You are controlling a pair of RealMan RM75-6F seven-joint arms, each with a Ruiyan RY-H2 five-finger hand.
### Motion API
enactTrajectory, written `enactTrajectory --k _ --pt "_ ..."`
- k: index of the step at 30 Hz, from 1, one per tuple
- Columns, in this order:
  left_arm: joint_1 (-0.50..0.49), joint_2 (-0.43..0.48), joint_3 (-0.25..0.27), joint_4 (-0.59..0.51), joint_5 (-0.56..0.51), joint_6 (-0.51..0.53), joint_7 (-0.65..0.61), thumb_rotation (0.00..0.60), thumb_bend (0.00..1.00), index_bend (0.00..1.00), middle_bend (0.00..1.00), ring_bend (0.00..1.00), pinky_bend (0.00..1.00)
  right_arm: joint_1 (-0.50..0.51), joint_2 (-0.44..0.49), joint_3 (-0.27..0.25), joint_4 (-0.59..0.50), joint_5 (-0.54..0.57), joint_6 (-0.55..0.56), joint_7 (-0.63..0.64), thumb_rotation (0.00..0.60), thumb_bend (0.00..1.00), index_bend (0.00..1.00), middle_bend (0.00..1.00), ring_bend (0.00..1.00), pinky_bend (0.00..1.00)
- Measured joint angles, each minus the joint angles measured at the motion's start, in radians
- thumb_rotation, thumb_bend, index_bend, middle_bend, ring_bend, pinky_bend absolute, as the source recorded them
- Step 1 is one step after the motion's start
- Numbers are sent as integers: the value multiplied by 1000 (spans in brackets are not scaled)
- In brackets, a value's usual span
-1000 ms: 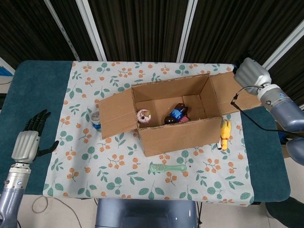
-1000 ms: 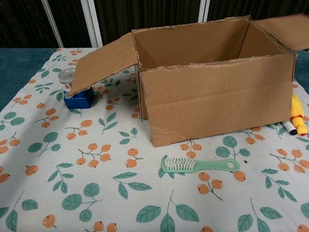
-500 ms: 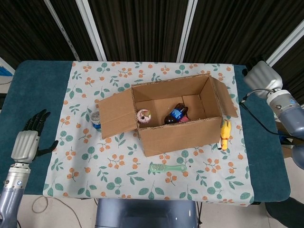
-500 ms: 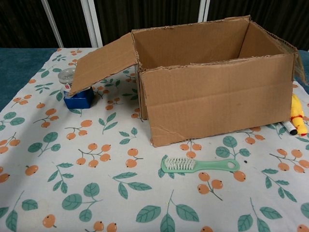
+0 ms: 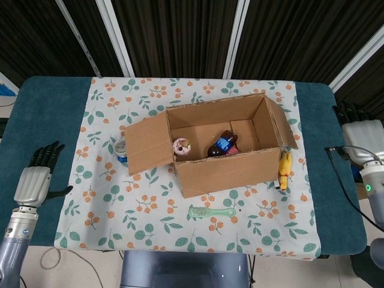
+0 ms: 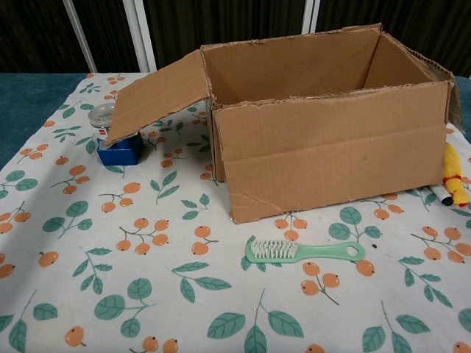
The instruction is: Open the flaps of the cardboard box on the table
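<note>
Both hands are empty in the air: left hand (image 5: 33,183) fingers spread, right hand (image 5: 358,129) fingers unclear; cardboard box (image 5: 225,144) flaps are lying well apart from fingers, so regrasp near flap edges.

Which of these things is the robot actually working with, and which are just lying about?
Part of the job: cardboard box, its left flap, its right flap.

Lying about: green brush, yellow toy, blue jar, bottle and doughnut inside the box.

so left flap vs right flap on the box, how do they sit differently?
The left flap is swung out wide, its outer edge resting on a blue object. The right flap hangs down steeply beside the box wall, resting on nothing visible. Both are plain brown cardboard, folded outward from the box; neither hand touches them.
</note>
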Motion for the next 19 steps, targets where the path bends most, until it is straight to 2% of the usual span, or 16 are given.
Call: enactTrajectory --k 2,7,13,19 --pt "0 2 4 -1 -2 -4 23 600 89 0 0 0 29 -72 -17 1 -29 -21 69 89 600 182 0 0 2 226" --pt "0 2 16 -3 -3 -5 76 600 89 0 0 0 29 -250 -73 -13 -77 -107 224 259 600 173 0 0 1 224" --pt "-1 -7 26 6 18 2 98 600 74 0 0 0 28 -387 -141 -58 -71 -227 349 315 600 171 0 0 0 218" --pt "0 -18 28 14 32 13 95 600 69 0 0 0 26 -468 -208 -78 37 -333 443 367 600 173 0 0 0 218"
